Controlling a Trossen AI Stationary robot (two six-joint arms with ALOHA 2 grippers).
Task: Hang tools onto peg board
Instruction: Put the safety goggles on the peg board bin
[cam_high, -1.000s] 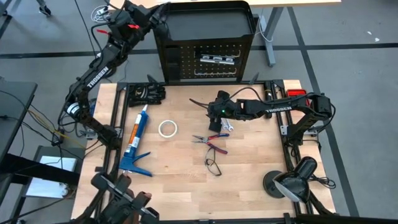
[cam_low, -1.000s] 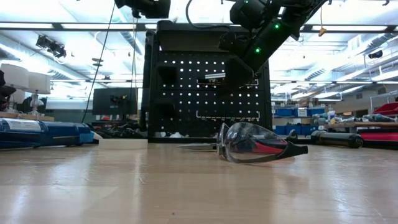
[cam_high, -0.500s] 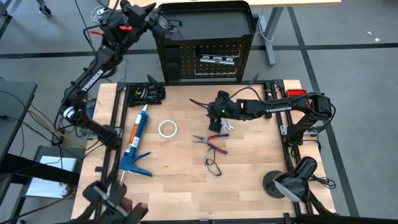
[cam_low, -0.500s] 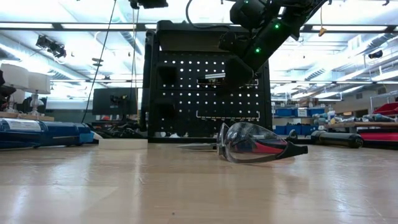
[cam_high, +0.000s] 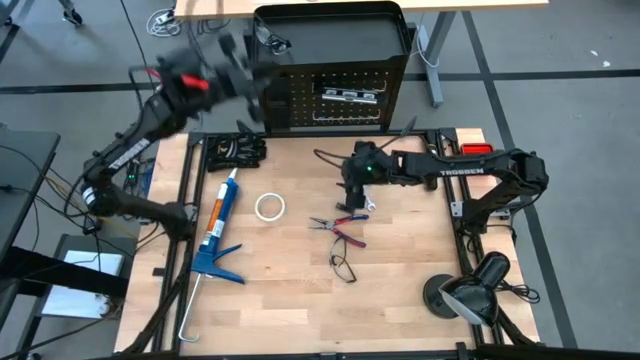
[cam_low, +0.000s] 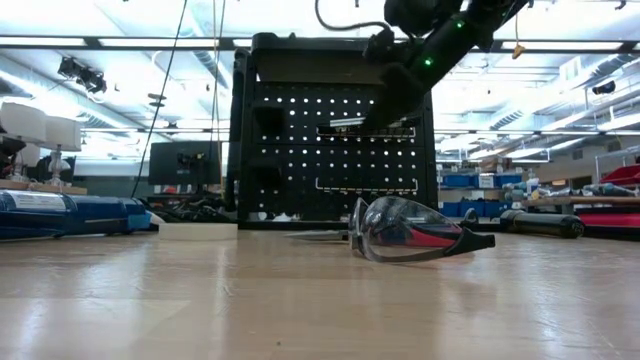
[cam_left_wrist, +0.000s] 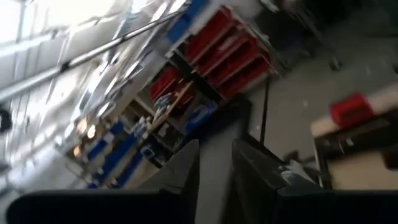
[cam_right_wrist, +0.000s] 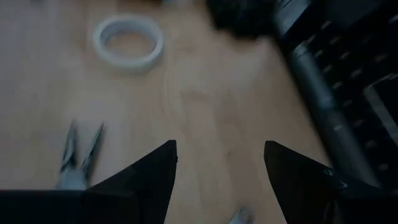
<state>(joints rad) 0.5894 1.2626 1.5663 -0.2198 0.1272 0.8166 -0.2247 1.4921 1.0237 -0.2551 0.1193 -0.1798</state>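
Left gripper (cam_high: 235, 75) blurred by peg board (cam_high: 330, 100) – fingers unreadable; right gripper (cam_high: 357, 185) fingers wide, empty.

Peg board (cam_high: 330, 90) upright at counter (cam_high: 290, 290) far edge. Caulking gun (cam_high: 216, 230) at left, tape roll (cam_high: 268, 207) just right of it. Pliers (cam_high: 338, 228) at centre, wrench (cam_high: 365, 205) just beyond. Safety glasses (cam_high: 343, 267) near of pliers. Gloves (cam_high: 236, 150) far left.

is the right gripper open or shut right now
Open. In the right wrist view the right gripper's two dark fingers stand wide apart with bare table between them and nothing held.
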